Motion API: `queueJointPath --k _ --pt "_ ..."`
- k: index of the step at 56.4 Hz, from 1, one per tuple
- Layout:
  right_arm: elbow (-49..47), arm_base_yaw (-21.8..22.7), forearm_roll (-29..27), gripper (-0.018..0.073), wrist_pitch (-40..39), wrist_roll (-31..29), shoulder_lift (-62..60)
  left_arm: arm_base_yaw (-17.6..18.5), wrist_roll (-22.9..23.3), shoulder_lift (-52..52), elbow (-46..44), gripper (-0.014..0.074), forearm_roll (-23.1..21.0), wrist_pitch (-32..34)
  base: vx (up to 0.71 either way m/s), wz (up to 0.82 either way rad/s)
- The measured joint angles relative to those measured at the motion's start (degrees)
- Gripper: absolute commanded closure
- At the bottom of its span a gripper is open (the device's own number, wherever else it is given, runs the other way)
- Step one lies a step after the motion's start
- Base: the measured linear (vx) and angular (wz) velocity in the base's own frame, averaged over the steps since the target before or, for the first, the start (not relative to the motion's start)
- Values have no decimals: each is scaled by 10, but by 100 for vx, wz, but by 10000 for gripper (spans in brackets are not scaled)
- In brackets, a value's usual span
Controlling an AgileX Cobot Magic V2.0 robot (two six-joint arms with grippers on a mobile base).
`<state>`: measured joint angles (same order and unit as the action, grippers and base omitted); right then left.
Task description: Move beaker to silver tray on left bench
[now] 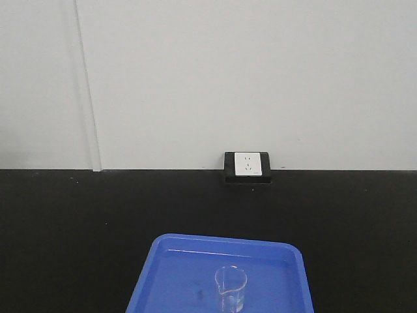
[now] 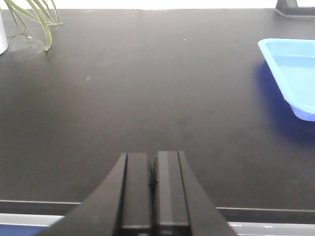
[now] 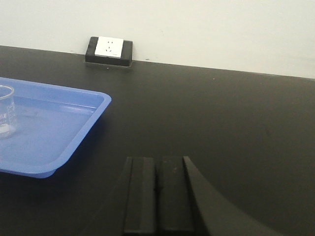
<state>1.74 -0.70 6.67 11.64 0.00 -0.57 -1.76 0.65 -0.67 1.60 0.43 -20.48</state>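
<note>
2 tools: left tool [image 2: 152,156] and right tool [image 3: 158,160], each pressed together and empty, low over the matte black surface [image 1: 78,208] | small clear glass beaker [image 1: 230,288] upright inside blue rectangular plastic tray [image 1: 171,262] | black-and-white socket box [image 1: 247,167] at the surface's back edge | plain white wall [image 1: 228,78] behind

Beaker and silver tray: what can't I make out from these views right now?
Silver tray: in no view.
Beaker: right wrist view cuts it at the left edge; markings too small to read.
Blue tray: near side cut off by the front view's bottom edge.
Plant: cropped at the left wrist view's top.
</note>
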Motion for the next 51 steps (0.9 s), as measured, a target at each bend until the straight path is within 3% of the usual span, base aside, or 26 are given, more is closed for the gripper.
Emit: queueJointPath --k 27,32,40,51 --pt "0 0 0 570 -36 0 0 0 0 0 0 595 0 0 0 0" --pt "1 0 0 570 -90 0 0 0 0 0 0 595 0 0 0 0" --pt "-6 0 -12 570 -246 0 0 0 0 0 0 595 0 0 0 0" --pt "-170 0 -102 570 -288 -33 119 0 0 0 0 595 0 0 0 0"
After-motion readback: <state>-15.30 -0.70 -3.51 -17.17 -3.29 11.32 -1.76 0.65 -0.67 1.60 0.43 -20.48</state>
